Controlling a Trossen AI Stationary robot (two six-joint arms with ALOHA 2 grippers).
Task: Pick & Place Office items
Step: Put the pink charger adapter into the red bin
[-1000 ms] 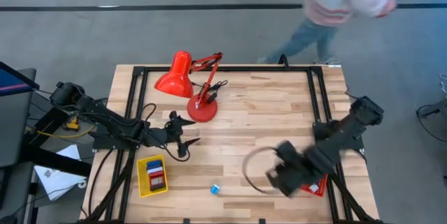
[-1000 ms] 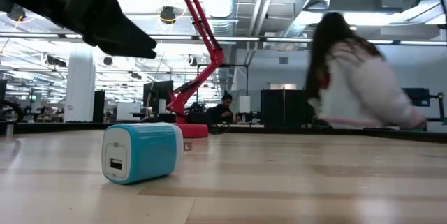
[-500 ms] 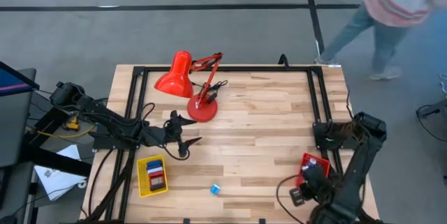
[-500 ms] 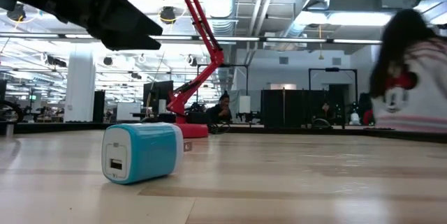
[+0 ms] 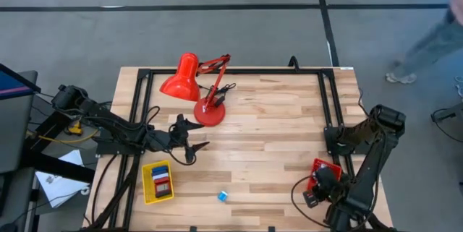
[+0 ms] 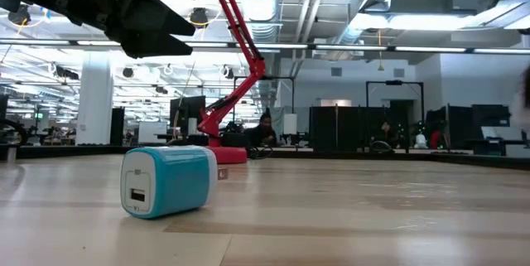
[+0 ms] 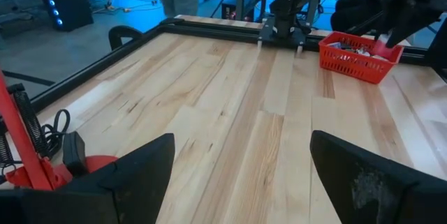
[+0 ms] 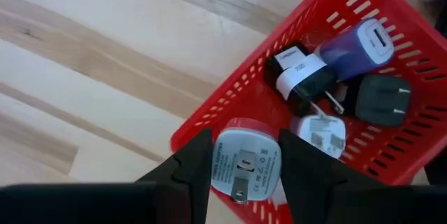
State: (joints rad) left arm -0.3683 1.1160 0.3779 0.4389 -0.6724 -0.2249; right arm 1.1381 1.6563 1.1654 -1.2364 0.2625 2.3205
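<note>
Table [image 5: 275, 131]: carrying a red lamp [image 5: 195, 87] at the back.
Left gripper [image 5: 197, 147]: hovering mid-table, fingers spread wide, gripping nothing.
Right gripper [image 8: 244, 165]: squeezing a white red-rimmed charger [image 8: 244, 162] over the red basket [image 8: 391, 151].
Blue charger [image 6: 168, 181]: lying apart, seemingly near the front edge.

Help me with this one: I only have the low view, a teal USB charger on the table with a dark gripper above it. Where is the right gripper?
Observer: The right gripper hangs over a red basket near the table's right edge.
Operator: Holding anything?
Observer: Yes, it is shut on a white charger with a red rim.
Operator: What's in the basket?
Observer: A blue charger, a black charger, a dark grey plug and a white adapter.
</note>
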